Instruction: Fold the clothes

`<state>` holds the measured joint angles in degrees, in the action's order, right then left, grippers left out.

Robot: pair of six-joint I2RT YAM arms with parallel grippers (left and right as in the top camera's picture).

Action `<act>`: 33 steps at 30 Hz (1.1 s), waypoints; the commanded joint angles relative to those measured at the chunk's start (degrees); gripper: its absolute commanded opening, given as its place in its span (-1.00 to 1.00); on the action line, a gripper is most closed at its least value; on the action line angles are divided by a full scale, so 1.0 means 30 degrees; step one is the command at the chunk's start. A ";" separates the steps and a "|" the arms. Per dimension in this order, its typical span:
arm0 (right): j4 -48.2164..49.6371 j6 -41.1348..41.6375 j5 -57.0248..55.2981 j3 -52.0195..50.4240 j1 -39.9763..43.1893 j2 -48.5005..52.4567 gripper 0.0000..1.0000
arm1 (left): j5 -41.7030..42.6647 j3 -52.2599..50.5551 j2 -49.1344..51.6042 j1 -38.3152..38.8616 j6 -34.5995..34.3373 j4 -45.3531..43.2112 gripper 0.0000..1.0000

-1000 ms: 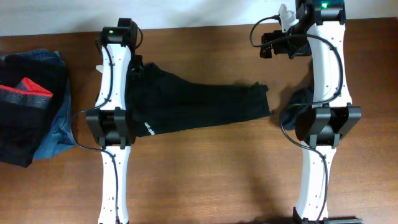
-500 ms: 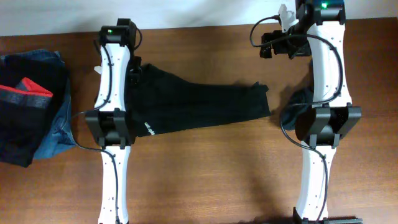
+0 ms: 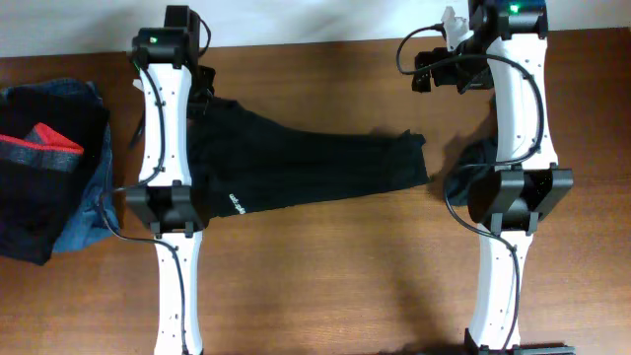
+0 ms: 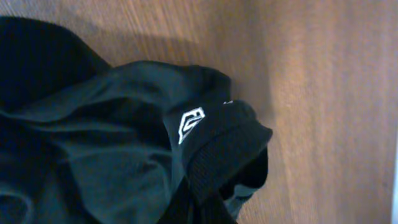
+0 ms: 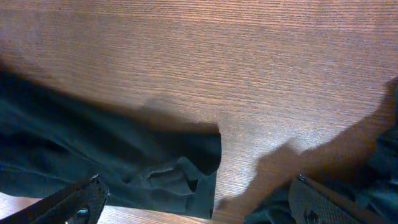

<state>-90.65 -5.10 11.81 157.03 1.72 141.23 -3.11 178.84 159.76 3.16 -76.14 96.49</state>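
Note:
A long black garment (image 3: 306,163) of the clothes lies spread across the table, with a small white logo (image 3: 235,204) near its front edge. My left gripper (image 3: 201,85) is shut on its far left corner. In the left wrist view the bunched fabric (image 4: 124,155) with a ribbed cuff and a white logo (image 4: 189,122) covers my fingers. My right gripper (image 3: 434,71) hangs open above the bare wood beyond the garment's right end (image 5: 180,168), with both fingertips (image 5: 78,199) apart and nothing between them. A second dark piece (image 3: 477,156) lies under the right arm.
At the table's left edge there is a pile with a blue denim garment (image 3: 84,212) and a black piece with red-and-grey stripes (image 3: 44,148). Both arm bases stand at the near side. The white wall runs along the far edge.
My left gripper has shut on the garment's corner and moved straight up, lifting that corner with it. The right arm has not moved.

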 commanded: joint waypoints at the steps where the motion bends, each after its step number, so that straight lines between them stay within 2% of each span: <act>1: 0.0058 0.0007 -0.0168 0.0233 -0.0087 -0.0379 0.97 | 0.0328 0.0328 -0.1355 0.0066 0.2295 0.0080 -0.99; 12: 0.0073 0.0007 -0.0168 0.0233 -0.0087 -0.0379 0.97 | 0.1989 0.0328 -0.1566 0.0073 0.9063 0.0080 -0.99; 17: 0.0153 0.0007 -0.0160 0.0233 -0.0087 -0.0379 0.97 | 0.2696 0.0328 -0.1617 0.0219 1.4404 0.0080 -0.99; 21: 0.0146 0.0007 -0.0168 0.0233 -0.0087 -0.0379 0.97 | 0.2703 0.0328 -0.1625 0.0270 1.7194 0.0080 -0.99; 23: 0.0153 0.0007 -0.0160 0.0233 -0.0087 -0.0379 0.97 | 0.2703 0.0328 -0.1625 0.0270 1.9424 0.0080 -0.99; 25: 0.0138 0.0007 -0.0168 0.0233 -0.0087 -0.0379 0.97 | 0.3861 0.0328 -0.1647 0.0270 2.2892 0.0080 -0.99; 33: 0.0131 0.0007 -0.0168 0.0233 -0.0087 -0.0379 0.97 | 0.5122 0.0146 -0.2419 0.0270 2.3926 0.0080 -0.99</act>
<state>-90.41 -5.08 11.81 157.03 1.72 141.21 9.47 178.84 157.47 3.86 -8.95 96.55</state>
